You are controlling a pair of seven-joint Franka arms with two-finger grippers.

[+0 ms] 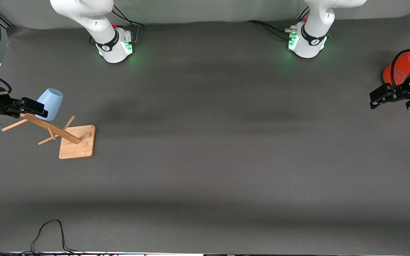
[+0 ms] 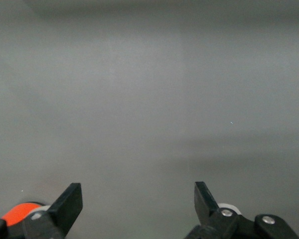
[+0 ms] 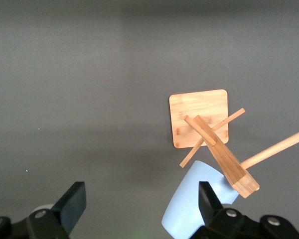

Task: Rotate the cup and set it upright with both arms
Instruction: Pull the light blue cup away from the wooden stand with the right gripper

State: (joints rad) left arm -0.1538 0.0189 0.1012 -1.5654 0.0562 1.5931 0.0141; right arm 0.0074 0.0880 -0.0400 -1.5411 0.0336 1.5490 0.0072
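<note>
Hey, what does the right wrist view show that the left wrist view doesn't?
Only the right wrist view shows the pale blue cup hanging on the wooden rack, with the rack's square base on the table and the open right gripper beside the cup. Only the left wrist view shows a sliver of the orange can at the edge, next to the open left gripper. Both share the bare grey table mat and a pair of black fingers spread apart with nothing between them.
</note>
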